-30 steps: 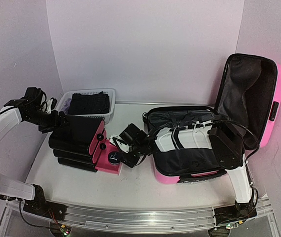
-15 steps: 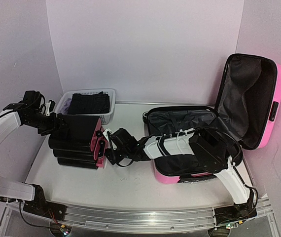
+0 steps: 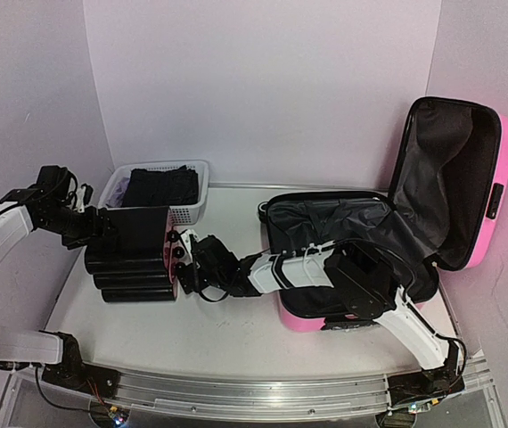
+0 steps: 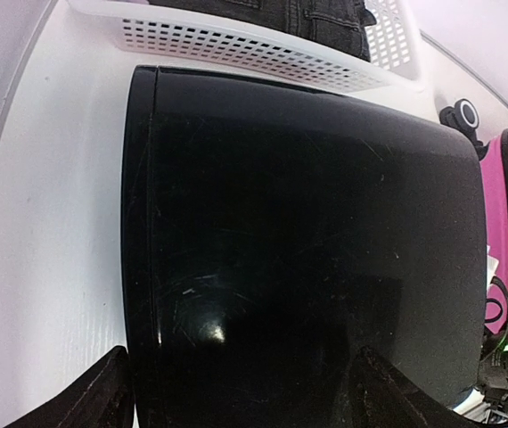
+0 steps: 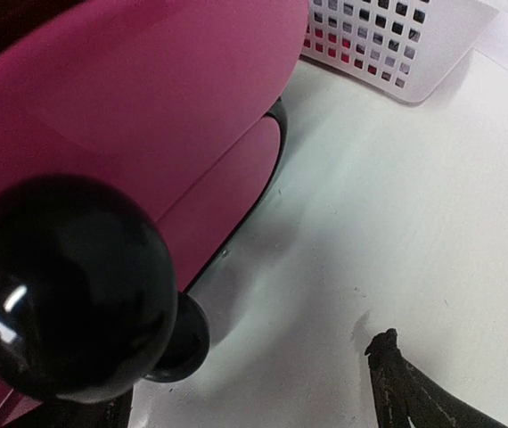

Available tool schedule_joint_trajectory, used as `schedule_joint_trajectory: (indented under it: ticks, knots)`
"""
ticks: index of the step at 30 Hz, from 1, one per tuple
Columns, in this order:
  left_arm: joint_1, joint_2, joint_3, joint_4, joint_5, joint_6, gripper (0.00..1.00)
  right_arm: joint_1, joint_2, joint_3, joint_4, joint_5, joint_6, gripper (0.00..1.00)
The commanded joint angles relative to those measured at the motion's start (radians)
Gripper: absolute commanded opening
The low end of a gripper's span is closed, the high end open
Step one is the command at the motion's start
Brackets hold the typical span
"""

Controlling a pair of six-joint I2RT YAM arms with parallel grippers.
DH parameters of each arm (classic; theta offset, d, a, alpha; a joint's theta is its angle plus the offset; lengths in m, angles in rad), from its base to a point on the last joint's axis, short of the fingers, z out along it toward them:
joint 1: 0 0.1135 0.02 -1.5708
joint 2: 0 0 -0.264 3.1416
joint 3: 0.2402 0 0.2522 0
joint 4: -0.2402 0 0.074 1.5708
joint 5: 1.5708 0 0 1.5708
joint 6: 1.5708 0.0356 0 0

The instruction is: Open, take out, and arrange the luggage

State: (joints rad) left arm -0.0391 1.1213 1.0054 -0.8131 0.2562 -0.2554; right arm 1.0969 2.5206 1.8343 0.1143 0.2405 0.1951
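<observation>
The luggage (image 3: 506, 169), a big pink hard-shell suitcase, lies open at the right with its lid upright and its black lining showing. A small drawer cabinet with a ribbed black shell, pink drawer fronts and black knobs stands at the left. My left gripper (image 3: 92, 227) grips its far end, jaws wide astride the glossy black shell (image 4: 307, 250), one finger (image 4: 102, 397) against its edge. My right gripper (image 3: 192, 267) is open at the drawer-front end, where a pink front (image 5: 147, 107) and a black knob (image 5: 67, 294) sit by its left finger.
A white mesh basket (image 3: 193, 212) holding dark clothes (image 3: 160, 185) stands just behind the small cabinet, close to its top edge (image 4: 236, 45) and showing in the right wrist view as a basket corner (image 5: 388, 45). Walls close in at the back, left and right.
My right arm has stretched left from the pulled-out drawer to the small cabinet's knobs, and its jaws have widened. The small cabinet has turned slightly, and its open drawer has been pushed shut.
</observation>
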Motion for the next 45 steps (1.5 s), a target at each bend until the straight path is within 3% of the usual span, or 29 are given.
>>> schedule_joint_trajectory:
  ticks: [1, 6, 12, 18, 21, 24, 32, 35, 39, 42, 45]
  knots:
    - [-0.016, -0.073, 0.046, 0.017, -0.012, 0.001, 0.82, 0.065, -0.070, 0.008, 0.173, -0.009, 0.020, 0.96]
    - [-0.016, -0.170, 0.116, -0.030, -0.239, 0.008, 0.83, 0.060, -0.188, -0.113, 0.114, 0.067, -0.050, 0.98]
    - [-0.016, -0.201, 0.203, -0.074, -0.204, 0.003, 0.83, 0.075, -0.173, -0.107, 0.119, 0.047, -0.020, 0.98]
    - [-0.017, -0.232, 0.272, -0.080, -0.066, 0.003, 0.83, 0.112, 0.006, 0.161, 0.096, -0.015, 0.016, 0.98]
    - [-0.017, -0.243, 0.290, -0.080, -0.004, 0.012, 0.83, 0.123, 0.118, 0.387, 0.016, -0.034, 0.016, 0.98]
    - [-0.018, -0.254, 0.300, -0.079, 0.024, 0.016, 0.84, 0.128, 0.137, 0.471, -0.083, -0.015, 0.030, 0.98]
    - [-0.018, -0.221, 0.346, -0.042, 0.125, 0.014, 0.84, 0.126, -0.381, -0.057, -0.107, 0.217, -0.110, 0.98]
    - [-0.017, -0.211, 0.381, 0.007, 0.175, 0.029, 0.86, 0.110, -0.639, -0.207, -0.289, 0.303, -0.069, 0.98]
    - [-0.017, -0.197, 0.476, 0.049, 0.208, 0.067, 0.87, 0.086, -0.871, -0.240, -0.589, 0.435, -0.107, 0.98]
    - [-0.018, -0.196, 0.550, 0.081, 0.206, 0.085, 0.87, 0.085, -1.049, -0.259, -0.700, 0.579, -0.147, 0.98]
    - [-0.018, -0.207, 0.612, 0.114, 0.188, 0.088, 0.88, 0.086, -1.219, -0.239, -0.756, 0.618, -0.204, 0.98]
